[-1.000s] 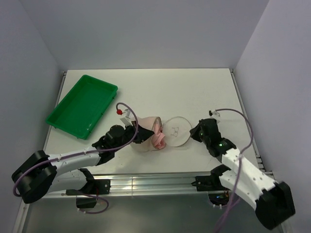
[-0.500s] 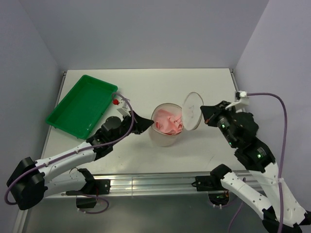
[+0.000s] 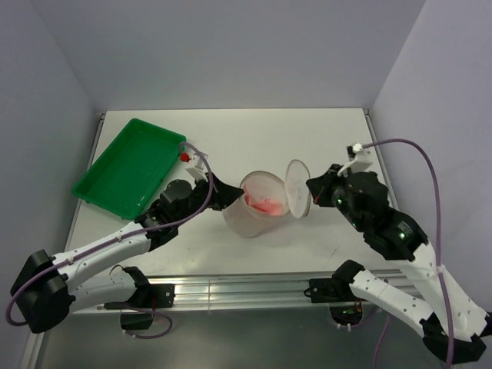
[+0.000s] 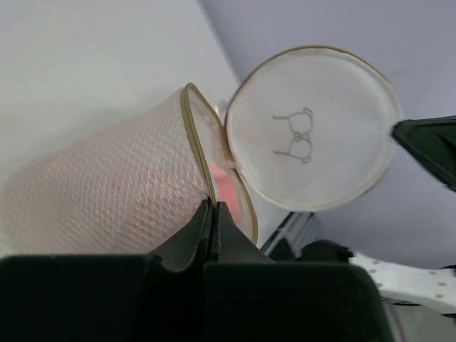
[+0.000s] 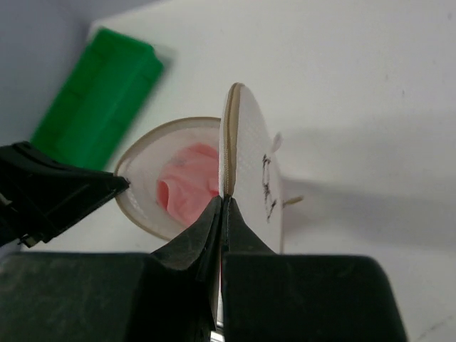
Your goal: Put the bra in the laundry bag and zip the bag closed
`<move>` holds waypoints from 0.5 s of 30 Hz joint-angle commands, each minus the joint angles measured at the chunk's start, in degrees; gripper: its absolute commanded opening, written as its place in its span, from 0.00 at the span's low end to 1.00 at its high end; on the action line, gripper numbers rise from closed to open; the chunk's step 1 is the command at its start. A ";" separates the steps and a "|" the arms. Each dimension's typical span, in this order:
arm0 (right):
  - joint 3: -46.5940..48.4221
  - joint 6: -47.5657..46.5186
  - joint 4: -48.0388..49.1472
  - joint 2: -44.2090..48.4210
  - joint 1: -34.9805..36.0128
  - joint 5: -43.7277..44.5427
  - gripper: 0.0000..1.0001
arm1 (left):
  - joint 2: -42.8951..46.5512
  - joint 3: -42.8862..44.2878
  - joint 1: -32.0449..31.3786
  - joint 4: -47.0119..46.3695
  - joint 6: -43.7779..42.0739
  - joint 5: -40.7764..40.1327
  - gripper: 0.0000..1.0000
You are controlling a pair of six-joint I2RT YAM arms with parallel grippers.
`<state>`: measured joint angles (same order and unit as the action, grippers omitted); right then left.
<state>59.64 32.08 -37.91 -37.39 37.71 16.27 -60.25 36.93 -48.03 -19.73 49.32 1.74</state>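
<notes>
**Position.** The laundry bag (image 3: pixel 247 219) is held up by its rim near the middle of the bench (image 3: pixel 323 138), slightly toward the near edge, with its mouth open and tilted upward. Whether its base touches the bench cannot be told. The bra (image 3: pixel 266 205) lies bunched inside the bag and shows pink through the mouth. No part of it appears to hang over the rim. The green tray (image 3: pixel 131 167) sits by the far-left corner, well apart.

**Grippers.** The left gripper (image 4: pixel 214 208) is pinched narrow on the mouth rim at the bag's left side. The right gripper (image 5: pixel 224 201) is pinched narrow on the edge of the round lid flap (image 3: pixel 297 187), which stands nearly upright beside the mouth.

**Handling.** Bag and bra are judged light, soft and limp. The mesh keeps its shape only where the thin rim stiffens it.
- Take hold on the rim binding, not the mesh wall, which would likely stretch and slip.
- The bra may spring up, so lay the lid flat over the mouth before zipping.
- The zip slider cannot be made out. Locate it along the rim first.
</notes>
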 commanded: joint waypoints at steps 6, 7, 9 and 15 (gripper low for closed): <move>8.68 1.41 1.95 -2.51 2.45 0.26 0.00 | 3.12 1.17 -2.78 5.40 -2.48 -4.17 0.00; 1.17 1.67 3.44 -3.82 2.63 -2.36 0.00 | 1.90 -1.31 -1.20 4.27 -0.13 -3.59 0.00; -1.89 1.67 0.92 -8.47 2.89 -2.04 0.00 | 0.49 -8.49 5.12 -0.29 3.22 2.36 0.00; 18.01 -2.54 -7.69 -3.65 5.35 8.68 0.00 | 1.89 1.72 -1.53 2.93 -0.53 -0.94 0.00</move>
<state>64.14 32.16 -43.33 -44.01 42.70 18.37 -59.57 29.93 -45.30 -15.05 51.51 2.11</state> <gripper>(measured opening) 0.007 0.013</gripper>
